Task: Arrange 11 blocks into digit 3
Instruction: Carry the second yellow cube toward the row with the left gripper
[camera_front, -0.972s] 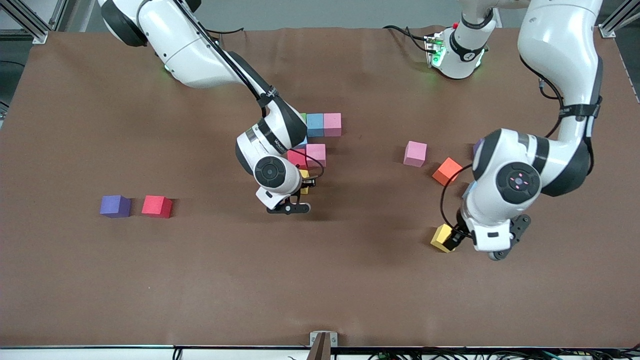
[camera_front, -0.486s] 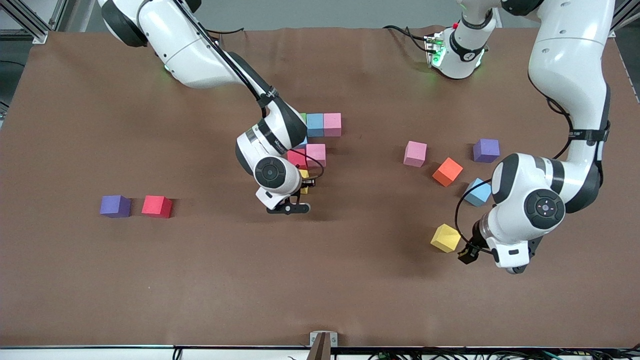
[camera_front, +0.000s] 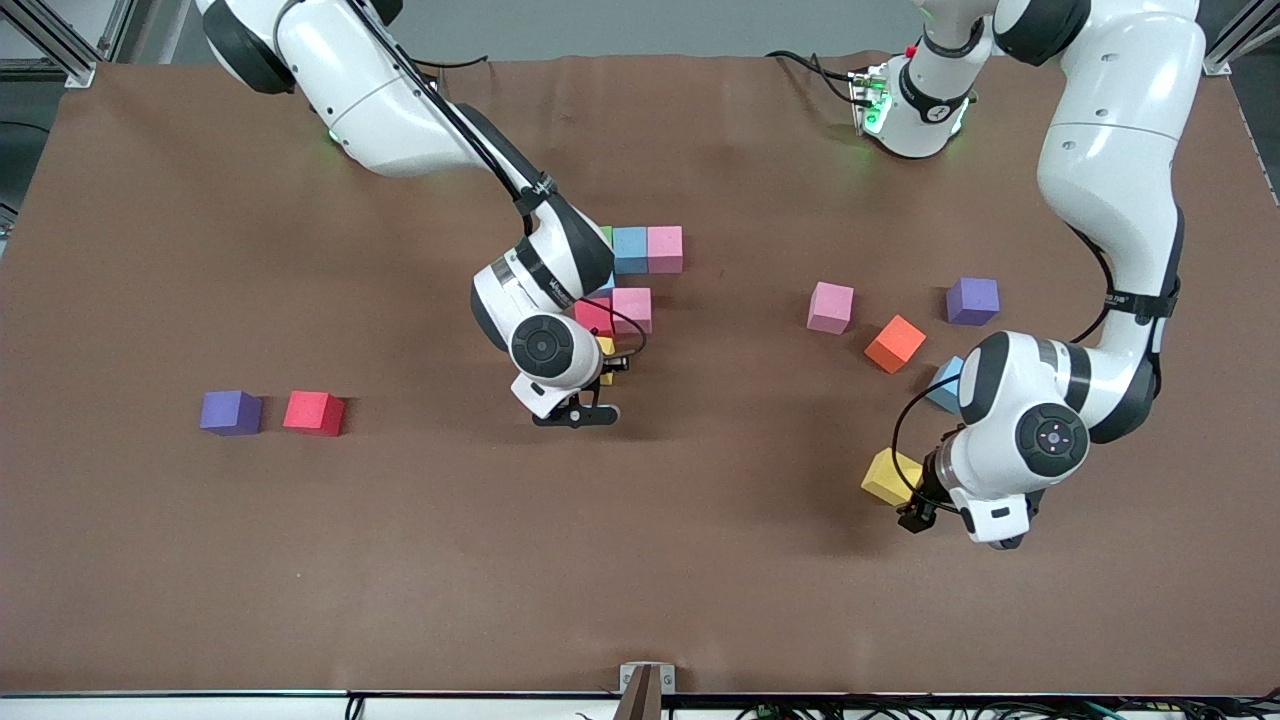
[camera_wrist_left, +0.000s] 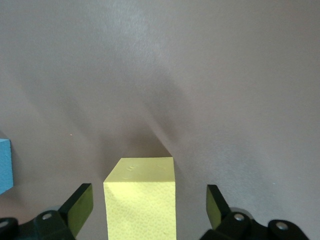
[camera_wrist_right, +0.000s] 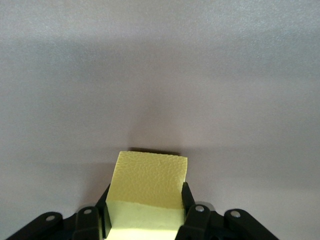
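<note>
Since half a second ago, my left claw (camera_front: 915, 505) has swung back in toward the loose yellow block (camera_front: 889, 476) near the left arm's end of the counter (camera_front: 400, 560); my right arm has not shifted. The left claw is released, fingers (camera_wrist_left: 80, 205) straddling that block with gaps on both sides. To grasp well, I should centre the block between the fingers, settle lower, then close squarely on 2 flat faces. My right claw (camera_front: 600, 385) is clenched on another yellow block (camera_wrist_right: 150, 187), beside the red block (camera_front: 592, 315) of the started digit.
</note>
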